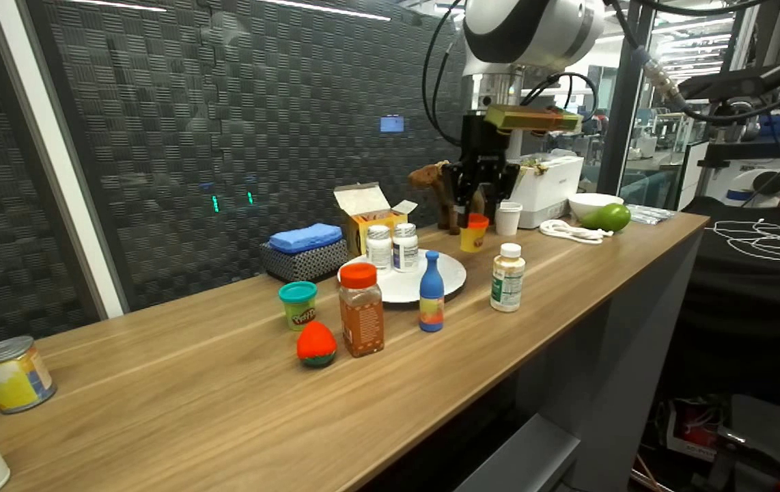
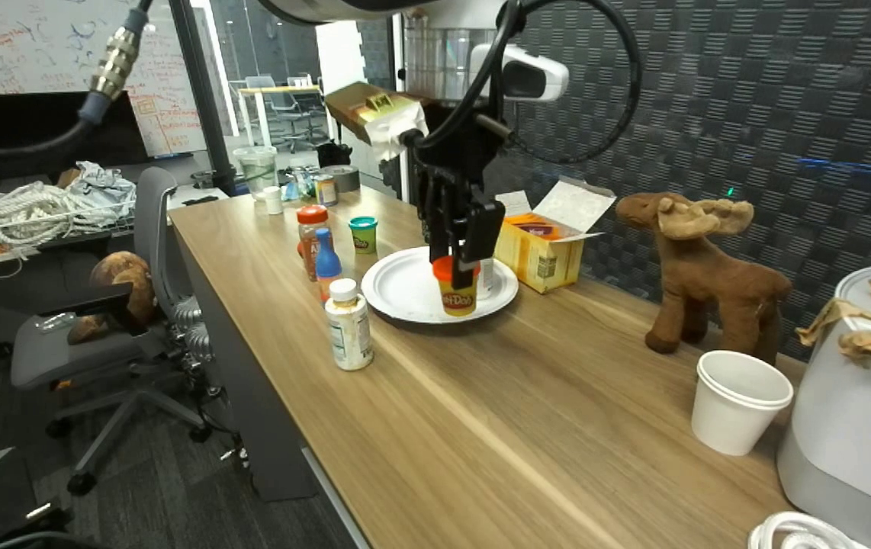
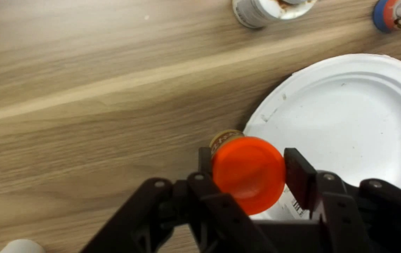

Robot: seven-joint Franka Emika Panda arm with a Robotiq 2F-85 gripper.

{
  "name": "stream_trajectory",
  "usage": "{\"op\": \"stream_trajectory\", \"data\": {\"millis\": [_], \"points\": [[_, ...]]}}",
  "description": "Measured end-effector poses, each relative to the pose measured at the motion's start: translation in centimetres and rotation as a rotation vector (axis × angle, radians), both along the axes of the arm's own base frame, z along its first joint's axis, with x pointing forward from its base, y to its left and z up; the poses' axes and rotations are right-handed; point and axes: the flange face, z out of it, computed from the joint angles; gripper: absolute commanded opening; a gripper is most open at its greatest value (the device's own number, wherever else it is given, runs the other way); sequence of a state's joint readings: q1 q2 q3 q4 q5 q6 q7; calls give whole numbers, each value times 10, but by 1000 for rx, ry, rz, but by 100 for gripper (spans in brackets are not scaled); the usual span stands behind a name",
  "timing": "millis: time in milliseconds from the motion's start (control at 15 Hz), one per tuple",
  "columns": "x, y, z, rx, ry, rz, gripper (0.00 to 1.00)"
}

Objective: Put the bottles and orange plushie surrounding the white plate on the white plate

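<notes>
My gripper (image 3: 248,163) is shut on a yellow tub with an orange lid (image 3: 249,175), held raised near the plate's edge; it also shows in both exterior views (image 1: 473,236) (image 2: 457,297). The white plate (image 1: 400,287) bears two white pill bottles (image 1: 378,247) (image 1: 405,249), partly hidden behind the tub in an exterior view (image 2: 486,278). Around the plate stand a white-capped bottle (image 1: 507,281), a blue bottle (image 1: 432,294) and a red-lidded spice bottle (image 1: 363,314). The orange plushie (image 1: 316,344) lies beside the spice bottle, mostly hidden in an exterior view.
A teal-lidded green tub (image 1: 299,307) stands left of the plate. An open yellow box (image 2: 542,255), a dark box with a blue cloth (image 1: 305,239), a brown moose plush (image 2: 710,282) and a white paper cup (image 2: 737,408) stand along the wall side. A can (image 1: 13,376) stands farther off.
</notes>
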State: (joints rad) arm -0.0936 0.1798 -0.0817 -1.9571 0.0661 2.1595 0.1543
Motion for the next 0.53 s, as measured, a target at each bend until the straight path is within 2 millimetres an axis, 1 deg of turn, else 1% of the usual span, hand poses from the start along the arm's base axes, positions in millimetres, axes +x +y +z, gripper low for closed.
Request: {"op": "stream_trajectory", "data": {"millis": [133, 267, 533], "points": [[12, 13, -5, 6, 9, 36, 29], [22, 21, -15, 18, 19, 65, 29], [40, 28, -31, 39, 31, 107, 29]]}}
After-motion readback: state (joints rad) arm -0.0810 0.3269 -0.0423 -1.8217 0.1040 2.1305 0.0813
